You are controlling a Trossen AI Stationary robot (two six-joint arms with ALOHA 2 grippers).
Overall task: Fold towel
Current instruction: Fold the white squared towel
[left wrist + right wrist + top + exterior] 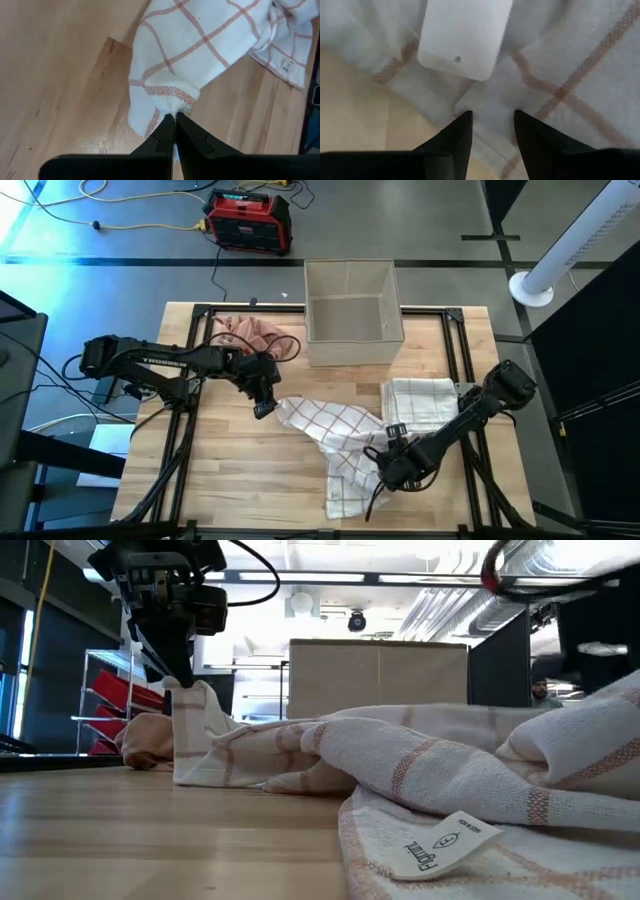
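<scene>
Two grippers work one checked towel [335, 442] that lies crumpled on the wooden surface [230, 480], its long axis running from its far-left corner toward the near middle. The left gripper [175, 116] is clamped tight on that far-left corner, the fabric bunched between its closed fingertips and lifted clear of the surface, as the low view shows. The right gripper [392, 465] sits low at the towel's near end, its fingers [455, 135] parted over the cloth beside a white care label [465, 37]; they straddle a fold but have not yet closed on it, so nothing is held there. Judging from this, the coming move turns on the right gripper: the near edge lies directly under and ahead of it, well apart from the pinned corner, and the right arm is plainly the nearer one. Another folded towel [420, 402], a pink cloth [250, 332] and an open box [350, 310] sit farther back.
</scene>
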